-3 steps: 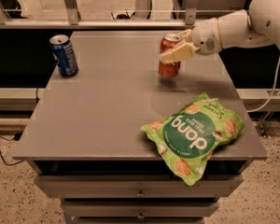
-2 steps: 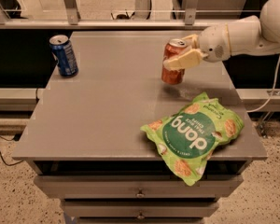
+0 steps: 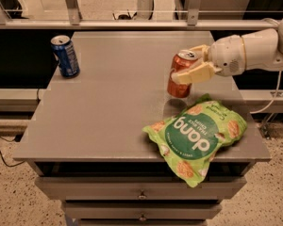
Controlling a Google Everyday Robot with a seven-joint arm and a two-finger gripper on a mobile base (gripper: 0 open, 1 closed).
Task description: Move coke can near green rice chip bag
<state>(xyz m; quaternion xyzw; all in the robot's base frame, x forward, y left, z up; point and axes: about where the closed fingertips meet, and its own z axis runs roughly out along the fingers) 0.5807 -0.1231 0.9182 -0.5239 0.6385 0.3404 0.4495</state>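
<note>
Camera view records the claw (image 3: 184, 64) loosening around the coke can (image 3: 178, 86), which is tilted, at or just above the bench (image 3: 108, 102) on its right side. The bag (image 3: 198, 135) lies near, frontward of the can. Judged need: a short frontward carry, then an upright set-down.

Your arm (image 3: 264, 44) lay stretched in from the right edge of the view, nearly level, its white forearm pointing left. The rounded wrist (image 3: 228, 56) sat at its end. Beyond it, your gripper (image 3: 186, 64) was right of centre, turned sideways. Its two tan fingers (image 3: 194, 73) were loosening around the coke can (image 3: 178, 86), the near one crossing the can's front.
</note>
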